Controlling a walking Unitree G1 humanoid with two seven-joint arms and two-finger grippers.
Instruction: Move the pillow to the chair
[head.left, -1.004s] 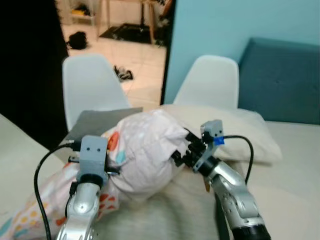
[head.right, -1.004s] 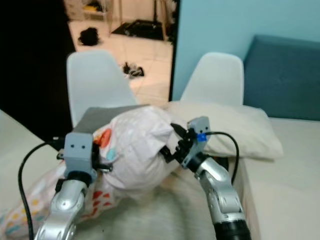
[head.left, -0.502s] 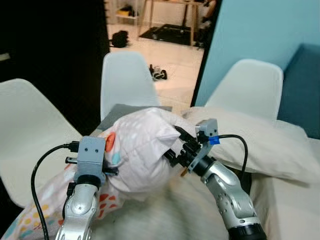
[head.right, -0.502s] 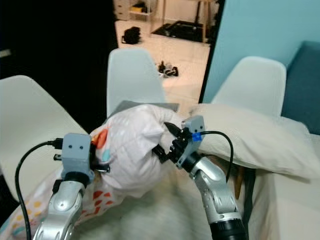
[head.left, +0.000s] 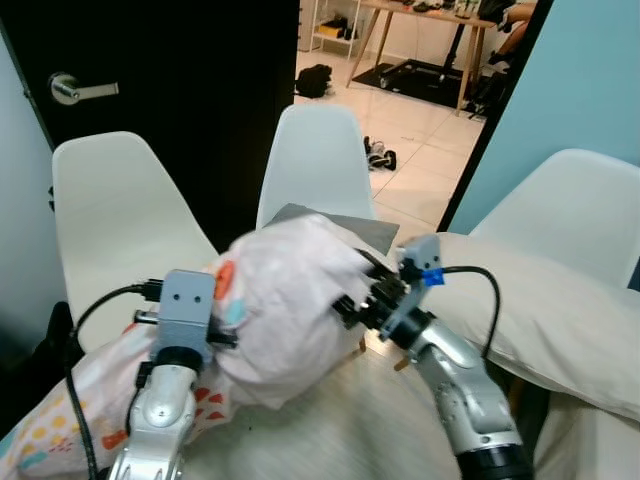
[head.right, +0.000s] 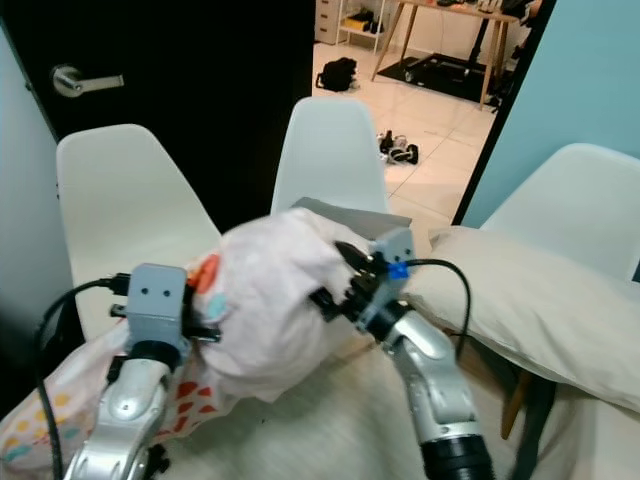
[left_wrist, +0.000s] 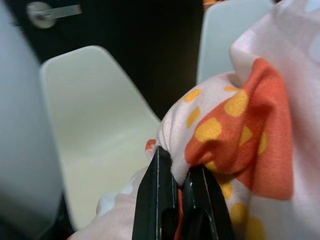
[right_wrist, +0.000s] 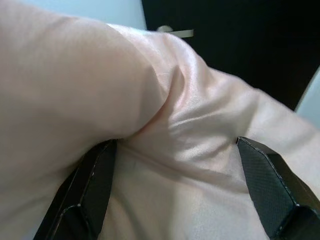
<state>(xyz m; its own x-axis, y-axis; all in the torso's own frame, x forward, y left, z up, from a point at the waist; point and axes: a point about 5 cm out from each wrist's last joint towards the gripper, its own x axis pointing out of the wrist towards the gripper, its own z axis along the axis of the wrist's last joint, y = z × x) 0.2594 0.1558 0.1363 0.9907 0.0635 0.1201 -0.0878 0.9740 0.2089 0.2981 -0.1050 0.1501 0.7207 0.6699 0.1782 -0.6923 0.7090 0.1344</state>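
The soft white pillow printed with orange, yellow and teal dots (head.left: 285, 300) is held up between both arms, in front of the white moulded plastic chairs. The left gripper (left_wrist: 181, 187) has its two black fingers (left_wrist: 157, 200) pinched together on a fold of the pillow's orange-and-yellow patterned fabric, at the pillow's left side. The right gripper (head.left: 352, 300) presses into the pillow's right side; in the right wrist view its fingers (right_wrist: 90, 187) stand wide apart with the pale cloth bulging between them, touching the fabric on both sides.

Behind the pillow a thin grey flat board (head.left: 340, 222) lies on the seat of the middle white chair (head.left: 318, 160). To the left stands another white chair (head.left: 115, 215), and a third (head.left: 575, 205) is at the right. A large plain cream pillow (head.left: 540, 315) lies just beside the right arm. Further back is a black door with a silver lever handle (head.left: 82, 90), and a tiled floor (head.left: 410, 145) with shoes and a bag on it.
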